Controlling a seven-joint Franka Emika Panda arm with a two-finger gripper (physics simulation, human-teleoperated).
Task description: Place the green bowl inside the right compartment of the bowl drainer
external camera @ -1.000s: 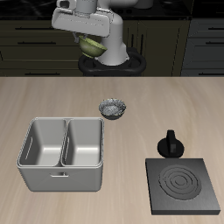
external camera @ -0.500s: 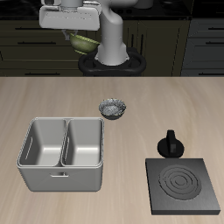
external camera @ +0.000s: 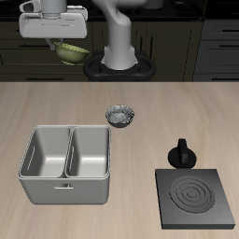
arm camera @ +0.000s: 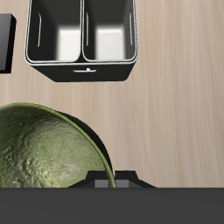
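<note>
My gripper (external camera: 63, 41) hangs high above the table's back edge, shut on the rim of the green bowl (external camera: 72, 52), which dangles tilted below the white hand. In the wrist view the olive bowl (arm camera: 44, 153) fills the near field, showing its speckled surface. The bowl drainer (external camera: 65, 191), a light grey bin with two deep wells, stands on the table well below and nearer the front edge than the bowl. Both wells of the drainer (arm camera: 83, 70) look empty in the wrist view.
A grey-white patterned bowl (external camera: 121, 116) sits just behind the drainer's far corner. A small black pot-like object (external camera: 182, 153) stands beside a flat dark square plate (external camera: 196, 198) with rings near the front edge. The plate's edge (arm camera: 7, 39) shows beside the drainer.
The gripper has carried the green bowl sideways along the back of the table, toward the drainer's side, staying high. Nothing on the table has moved.
</note>
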